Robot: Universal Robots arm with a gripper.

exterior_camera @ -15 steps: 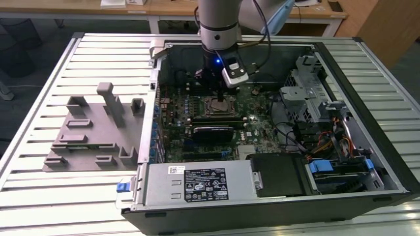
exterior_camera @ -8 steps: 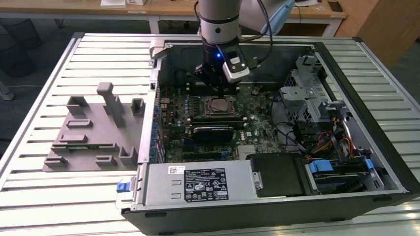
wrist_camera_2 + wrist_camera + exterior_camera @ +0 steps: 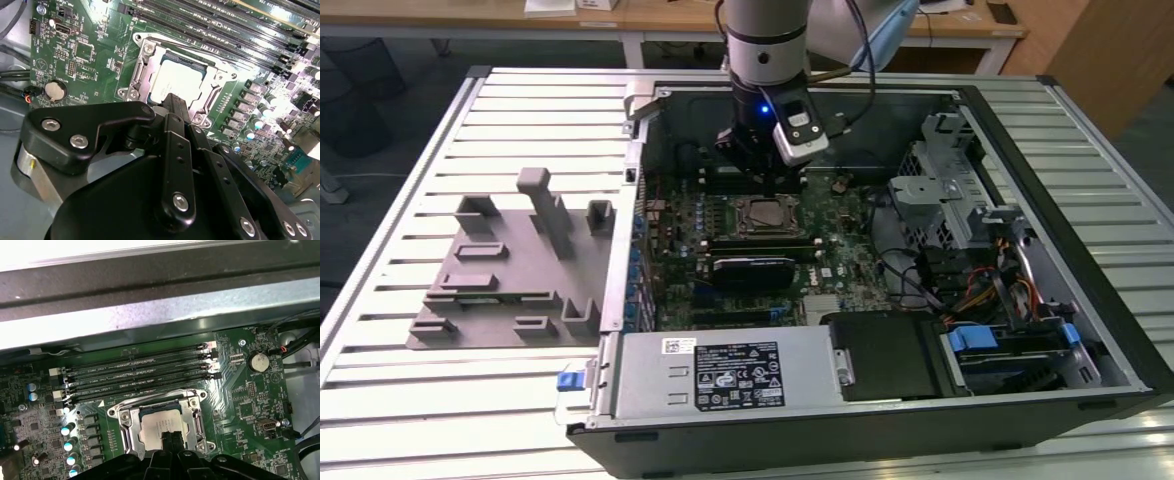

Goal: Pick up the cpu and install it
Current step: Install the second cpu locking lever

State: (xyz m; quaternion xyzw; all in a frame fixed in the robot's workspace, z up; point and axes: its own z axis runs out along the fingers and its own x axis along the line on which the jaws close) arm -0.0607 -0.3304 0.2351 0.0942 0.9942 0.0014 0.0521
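The cpu (image 3: pixel 758 213) lies flat in the motherboard socket inside the open computer case (image 3: pixel 1107 330). Its silver top shows in both wrist views (image 3: pixel 175 77) (image 3: pixel 157 426), ringed by the socket's metal frame (image 3: pixel 125 420). My gripper (image 3: pixel 767 185) hangs straight down just above the socket. The fingertips (image 3: pixel 176 102) are pressed together over the near edge of the cpu, and in the first wrist view my gripper (image 3: pixel 171 437) shows the same. Nothing is held between the fingers. They hide part of the chip's edge.
Memory slots (image 3: pixel 135 372) run beside the socket, and a coin cell (image 3: pixel 257 361) sits on the board. In the case stand a black heatsink block (image 3: pixel 750 268), a power supply (image 3: pixel 720 375) and a drive cage (image 3: pixel 947 190). A grey fixture block (image 3: pixel 507 270) sits on the slatted table.
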